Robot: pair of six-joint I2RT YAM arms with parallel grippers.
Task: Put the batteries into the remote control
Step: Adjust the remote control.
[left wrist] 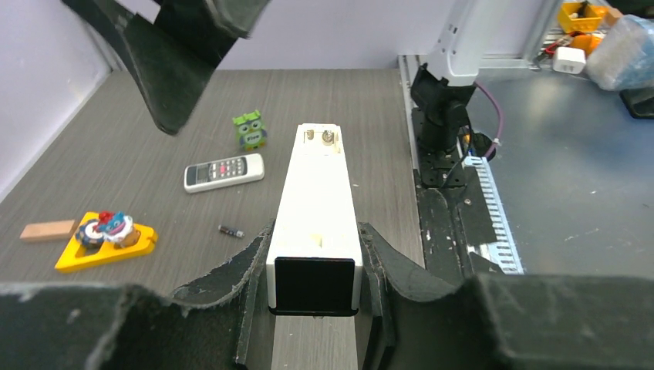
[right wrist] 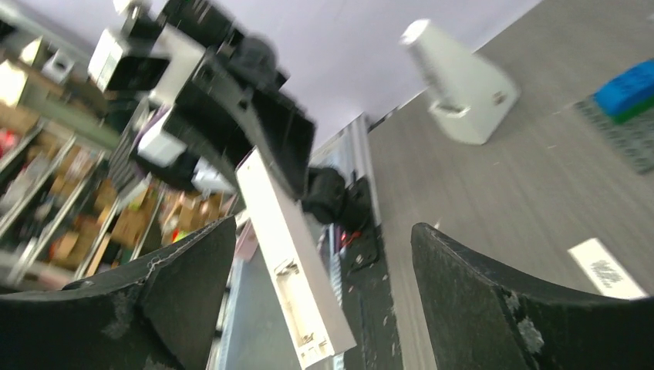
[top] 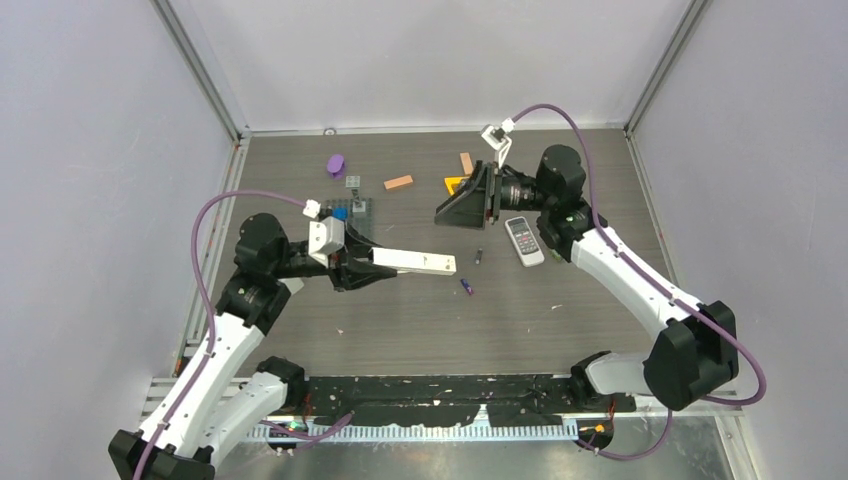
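Batteries I can make out number two, both loose near the middle of the tabletop. The dark battery lies just past the tip of the white remote, and the blue battery sits a little nearer the near edge, apart from it. My left gripper is clamped on the white remote's near end, one finger on each long side, holding it out roughly level and pointing toward the right edge. From the left wrist I see its battery bay open at the far end, with two metal contacts showing and no cell in it. My right gripper hangs beyond the centre with its fingers spread wide and nothing between them, aimed back at the white remote.

A grey remote lies face up toward the right edge, beside the right arm. Toward the far edge sit a yellow tray, a wood block, an orange block, a green owl and a purple piece.
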